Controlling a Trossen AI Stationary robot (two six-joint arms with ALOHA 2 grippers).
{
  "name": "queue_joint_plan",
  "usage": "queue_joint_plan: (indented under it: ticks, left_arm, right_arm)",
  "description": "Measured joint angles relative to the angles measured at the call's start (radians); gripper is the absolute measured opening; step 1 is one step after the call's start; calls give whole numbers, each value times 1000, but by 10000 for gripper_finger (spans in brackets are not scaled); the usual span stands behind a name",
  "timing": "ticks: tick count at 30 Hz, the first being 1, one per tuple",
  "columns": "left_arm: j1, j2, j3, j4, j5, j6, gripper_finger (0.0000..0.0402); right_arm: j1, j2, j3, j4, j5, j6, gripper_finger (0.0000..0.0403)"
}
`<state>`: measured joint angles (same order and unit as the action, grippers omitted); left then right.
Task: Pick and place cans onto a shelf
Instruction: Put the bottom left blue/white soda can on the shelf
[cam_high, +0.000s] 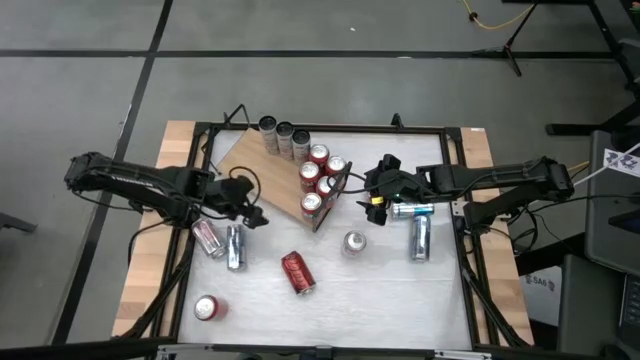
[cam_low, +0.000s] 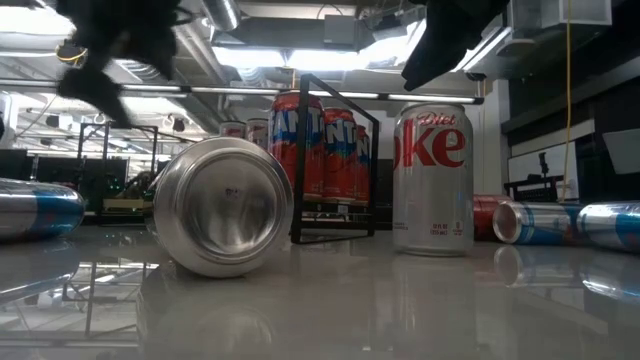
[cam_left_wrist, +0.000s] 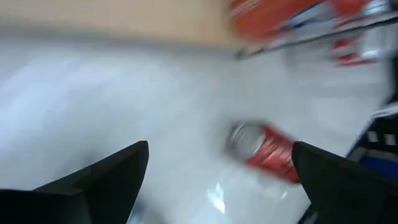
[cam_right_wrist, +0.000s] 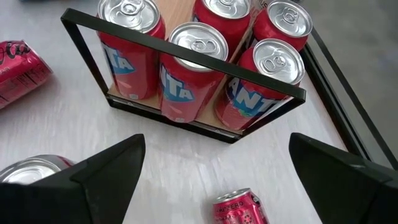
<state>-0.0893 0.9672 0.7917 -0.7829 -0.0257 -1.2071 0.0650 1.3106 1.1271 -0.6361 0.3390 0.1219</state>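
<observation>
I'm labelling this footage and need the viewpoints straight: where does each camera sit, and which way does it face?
High view: overhead, straight down on the shelf; both arms show.
Low view: tabletop height, level past a silver can; dark arm parts above.
Left wrist view: over the left hand, facing the tabletop.
Right wrist view: over the right hand, facing the red cans.
Shared: those red cans show in high and right wrist views.

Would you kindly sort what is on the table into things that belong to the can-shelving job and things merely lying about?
Belongs to the job:
- wooden shelf
- red cans on the shelf
- three cans standing at the shelf's far end
- loose cans lying on the table, such as the red one
- upright Diet Coke can

Lying about:
- black cables
</observation>
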Motion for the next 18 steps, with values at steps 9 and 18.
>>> queue_joint_plan:
  ticks: [9,18]
  left_arm:
    - [-63,1,84,-331,72,-311,392]
    - [-143,45,84,-386,70,-482,392]
  right_arm:
    - [0,0,0,0,0,0,390]
    - [0,0,0,7,0,-45,390]
